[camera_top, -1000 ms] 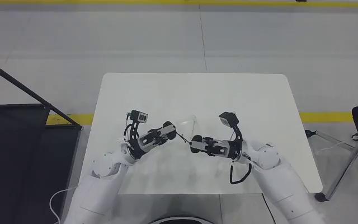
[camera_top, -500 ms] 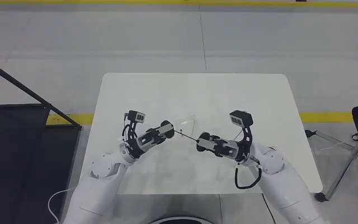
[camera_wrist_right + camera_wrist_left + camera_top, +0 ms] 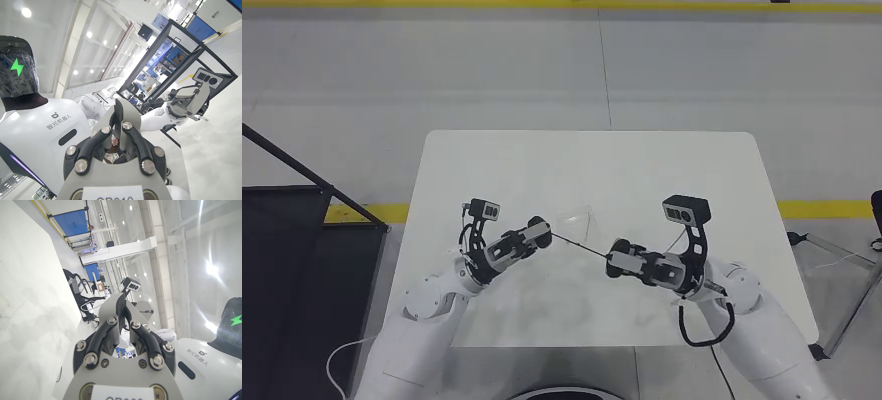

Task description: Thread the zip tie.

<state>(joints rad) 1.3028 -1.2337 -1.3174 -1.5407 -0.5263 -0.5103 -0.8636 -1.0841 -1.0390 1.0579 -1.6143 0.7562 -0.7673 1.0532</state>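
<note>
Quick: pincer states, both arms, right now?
Left pincer: closed, holding one end of the zip tie.
Right pincer: closed, holding the zip tie's other end.

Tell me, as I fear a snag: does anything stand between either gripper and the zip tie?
Nothing visible does. The zip tie runs straight from the left gripper to the right gripper, each shut on one end, over the table.
</note>
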